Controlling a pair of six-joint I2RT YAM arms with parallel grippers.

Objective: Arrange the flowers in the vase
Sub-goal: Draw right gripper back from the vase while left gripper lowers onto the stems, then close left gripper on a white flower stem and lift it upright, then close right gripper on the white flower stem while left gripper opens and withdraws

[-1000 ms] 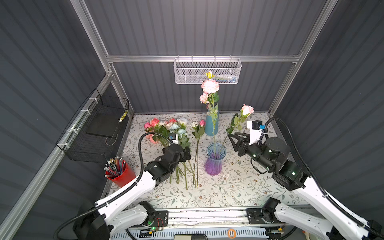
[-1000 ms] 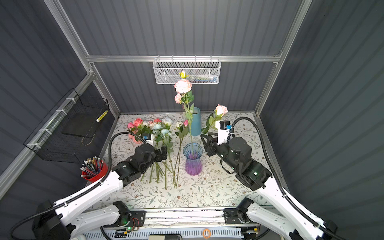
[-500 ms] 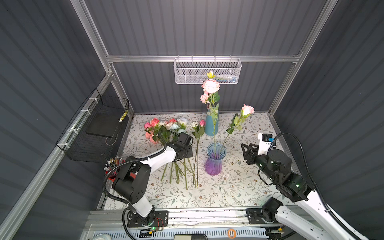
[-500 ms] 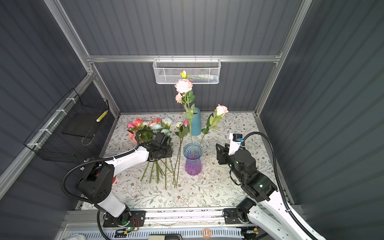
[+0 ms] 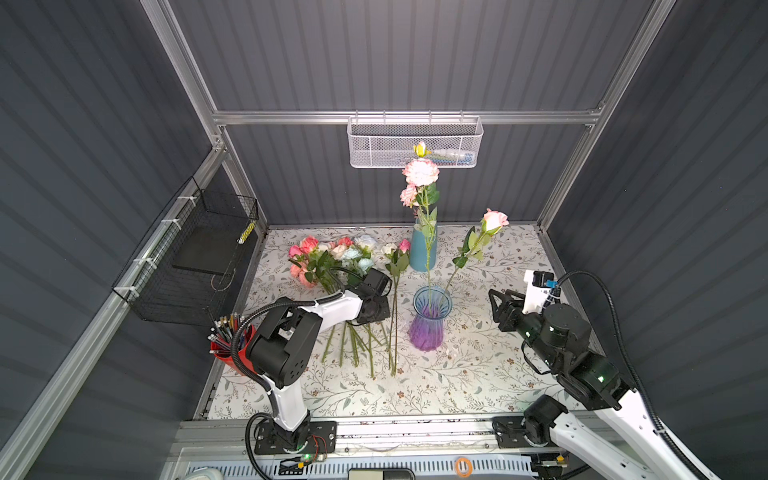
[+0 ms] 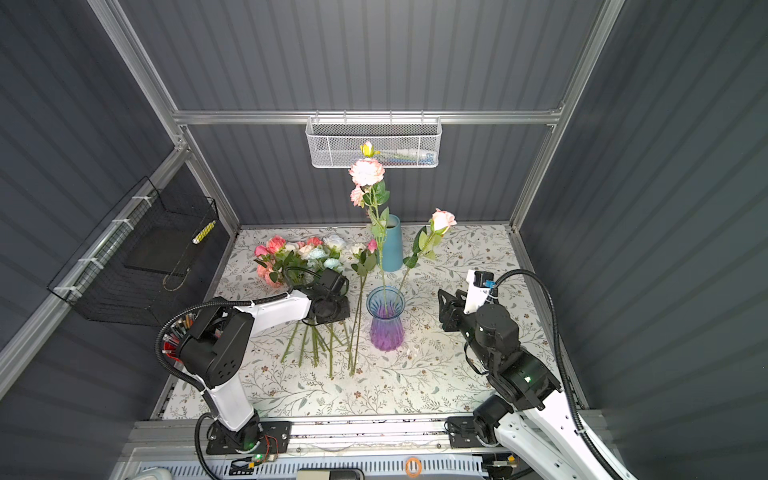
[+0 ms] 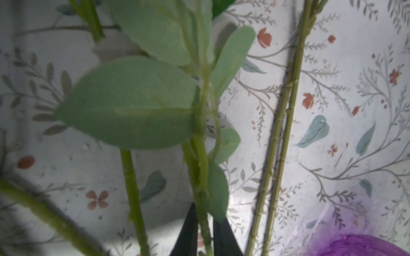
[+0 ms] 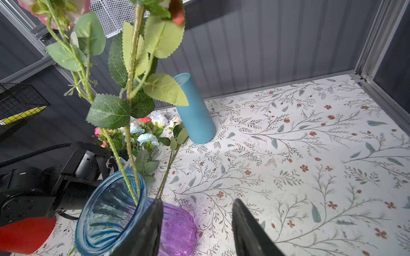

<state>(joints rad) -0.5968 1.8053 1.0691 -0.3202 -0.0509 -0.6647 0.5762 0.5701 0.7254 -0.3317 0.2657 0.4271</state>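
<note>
A robot lab cell: grey ribbed panels (image 5: pixel 395 54), aluminium frame (image 5: pixel 291 117), arms (image 5: pixel 286 395) bolted to a rail (image 5: pixel 415 428).

In both top views your clear ground is the right half and the lower strip of the worktop (image 5: pixel 478 374), which is bare from the glass vase (image 5: pixel 430 320) to the right wall. Your right claw (image 8: pixel 197 201) hangs there just beside the vase, jaws apart and empty. Above the vase mouth two tall flowers (image 5: pixel 420 172) rise and splay, one leaning right, so a straight drop meets leaves. The blue cylinder (image 5: pixel 417 253) blocks the space behind. Left of the vase, loose flowers (image 5: pixel 328 259) cover the worktop and the left arm (image 5: pixel 336 307) lies across them. Your left claw (image 7: pixel 206 212) is pinched on one stem (image 7: pixel 200 155), with leaves and other stems crowding both sides. A red cup (image 5: pixel 222 356) stands at the left edge.
</note>
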